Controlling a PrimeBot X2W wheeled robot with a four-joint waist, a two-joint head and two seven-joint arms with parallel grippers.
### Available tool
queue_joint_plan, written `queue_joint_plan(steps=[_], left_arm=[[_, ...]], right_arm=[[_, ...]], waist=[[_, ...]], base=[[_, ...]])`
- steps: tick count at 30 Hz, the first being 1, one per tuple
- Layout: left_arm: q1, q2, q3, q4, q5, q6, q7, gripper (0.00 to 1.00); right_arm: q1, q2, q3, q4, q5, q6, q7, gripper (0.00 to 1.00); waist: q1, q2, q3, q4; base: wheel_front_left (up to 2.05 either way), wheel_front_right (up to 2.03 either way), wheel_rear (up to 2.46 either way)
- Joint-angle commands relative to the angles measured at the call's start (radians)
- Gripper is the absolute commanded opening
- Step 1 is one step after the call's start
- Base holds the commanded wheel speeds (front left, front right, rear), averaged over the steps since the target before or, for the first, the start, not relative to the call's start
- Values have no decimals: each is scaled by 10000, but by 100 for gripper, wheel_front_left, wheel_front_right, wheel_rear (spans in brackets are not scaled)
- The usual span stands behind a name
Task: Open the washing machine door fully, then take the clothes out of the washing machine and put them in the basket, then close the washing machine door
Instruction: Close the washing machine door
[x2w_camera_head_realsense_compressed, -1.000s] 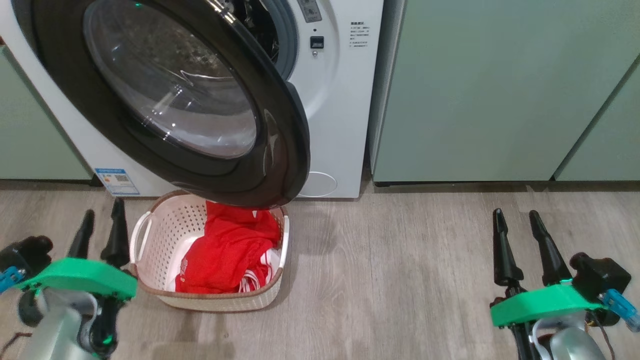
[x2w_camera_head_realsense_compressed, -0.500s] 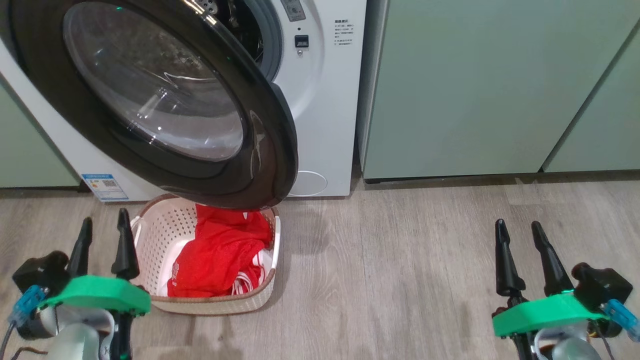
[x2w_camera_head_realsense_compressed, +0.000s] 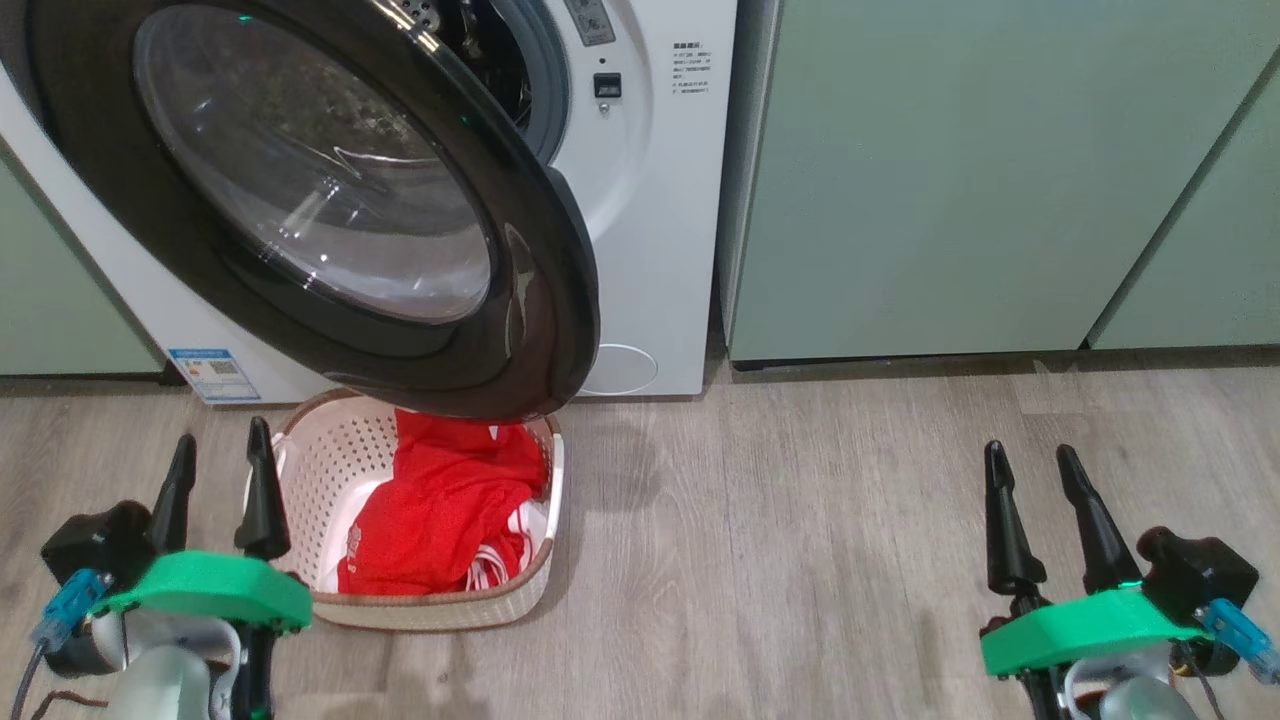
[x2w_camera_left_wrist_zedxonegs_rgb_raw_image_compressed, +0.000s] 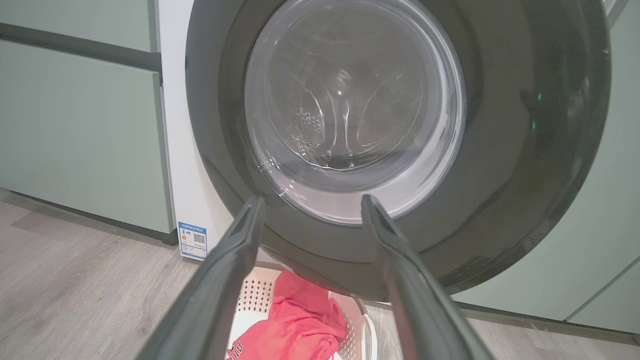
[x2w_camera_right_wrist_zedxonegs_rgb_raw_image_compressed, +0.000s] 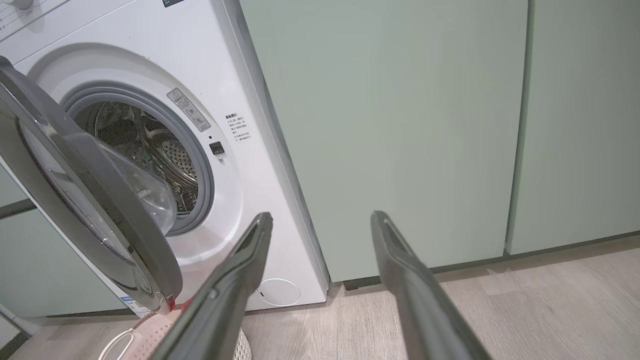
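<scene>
The washing machine door (x2w_camera_head_realsense_compressed: 330, 200), black-rimmed with a clear glass bowl, stands partly open, swung out over the basket; it also faces me in the left wrist view as door (x2w_camera_left_wrist_zedxonegs_rgb_raw_image_compressed: 390, 115). The white washing machine (x2w_camera_head_realsense_compressed: 660, 200) shows its steel drum (x2w_camera_right_wrist_zedxonegs_rgb_raw_image_compressed: 150, 150) past the door's edge. Red clothes (x2w_camera_head_realsense_compressed: 440, 510) with white stripes lie in the cream perforated basket (x2w_camera_head_realsense_compressed: 330, 470) on the floor below the door. My left gripper (x2w_camera_head_realsense_compressed: 218, 475) is open just left of the basket, holding nothing. My right gripper (x2w_camera_head_realsense_compressed: 1030, 480) is open at lower right, far from the machine.
Pale-green cabinet doors (x2w_camera_head_realsense_compressed: 980, 170) flank the machine on the right, with another cabinet (x2w_camera_left_wrist_zedxonegs_rgb_raw_image_compressed: 75, 125) on its left. Grey wood floor (x2w_camera_head_realsense_compressed: 800, 530) stretches between basket and right gripper. A blue label sticker (x2w_camera_head_realsense_compressed: 208, 372) sits at the machine's lower left corner.
The head view has shifted, so the machine and basket sit further left in the picture. My left gripper now stands closer beside the basket's left rim. Door and clothes look unmoved.
</scene>
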Motion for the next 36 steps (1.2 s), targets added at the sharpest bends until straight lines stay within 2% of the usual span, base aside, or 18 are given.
queue_joint_plan(steps=[1, 5, 6, 7, 8, 9, 17, 22, 25, 30, 36], left_arm=[[-321, 265, 252, -328, -25, -59, -93, 100], [-285, 274, 197, -298, -44, -60, -93, 100], [-281, 264, 169, -258, -90, -60, -93, 100], [-281, 264, 169, -258, -90, -60, -93, 100], [-286, 251, 163, -221, -154, -60, -93, 100], [-293, 256, 146, -197, -191, -60, -93, 100], [-266, 323, 53, -48, -118, -61, -93, 100], [-229, 303, 2, -18, -117, -61, -93, 100], [-241, 282, 50, 47, -91, -61, -93, 100], [-220, 197, -75, 63, -69, -61, -93, 100], [-237, 133, -189, 62, -18, -61, -93, 100]], right_arm=[[-210, -14, 250, -278, -33, 69, -65, 100], [-234, -14, 204, -250, 32, 69, -65, 100], [-257, -14, 166, -256, 52, 69, -65, 63], [-257, -14, 166, -256, 52, 69, -65, 63], [-274, -14, 152, -274, 26, 69, -65, 34], [-301, -14, 149, -336, -25, 69, -65, 0], [-987, -14, -28, -1541, 255, 69, -65, 0], [-1781, -14, 469, -2490, 427, 69, -65, 0], [-2312, -14, 1194, -2934, 418, 69, -65, 0], [-3136, -46, 3085, -3271, 3, 69, -65, 0], [-3744, -308, 5012, -2534, -219, 69, -65, 0]], waist=[[0, 0, -3, 4], [0, 0, -12, 20], [0, 0, -13, 34], [0, 0, -13, 34], [0, 0, -18, 44], [0, 0, -18, 55], [0, 0, 38, 203], [0, 0, 31, 385], [0, 0, 31, 525], [0, 0, 22, 870], [0, 0, 50, 1420]], base=[[0, 0, 0], [0, 0, 0], [0, 0, 0], [0, 0, 0], [0, 0, 0], [0, 0, 0], [0, 0, 0], [0, 0, 0], [0, 0, 0], [0, 0, 0], [0, 0, 0]])
